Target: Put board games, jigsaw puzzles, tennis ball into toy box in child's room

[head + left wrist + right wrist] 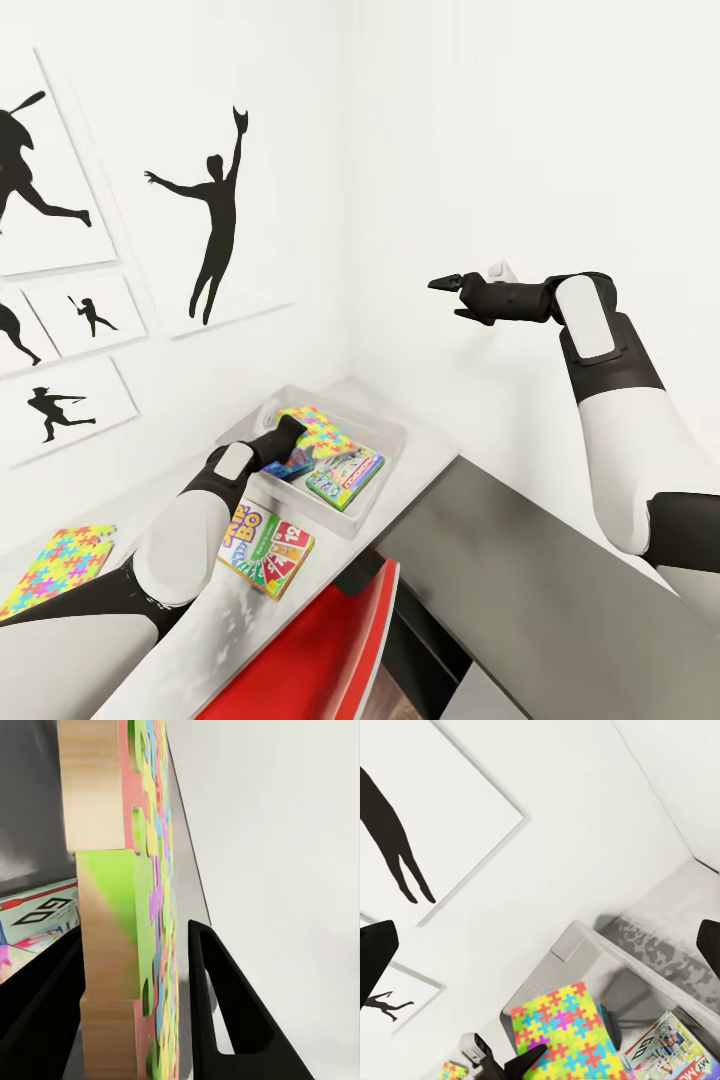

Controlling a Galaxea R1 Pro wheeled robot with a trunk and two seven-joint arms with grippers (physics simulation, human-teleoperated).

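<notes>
White walls meet in a corner above the long white table (420,470), with five black silhouette pictures (215,225) hanging on the wall at my left. I see the table's glossy top join a lower dark-grey unit (540,560), and a red chair (320,650) stands against its near edge.

At the corner sits the toy box (385,425), a shallow light-grey tray with flared sides. I count two flat game boxes in it, a white-and-green one (345,475) and a small blue one (288,464).

My left gripper (290,425) reaches into the tray, and its black fingers (232,1020) clamp a jigsaw puzzle (325,428) by the edge. That thin square stands tilted, its face a multicolour interlocking pattern, its rim layered like pale wood.

A second puzzle (55,570) lies flat on the table well to the left. The Skip-Bo box (265,550) lies on the table just beside the tray.

My right gripper (462,297) hangs high near the wall, fingers apart, holding nothing.
</notes>
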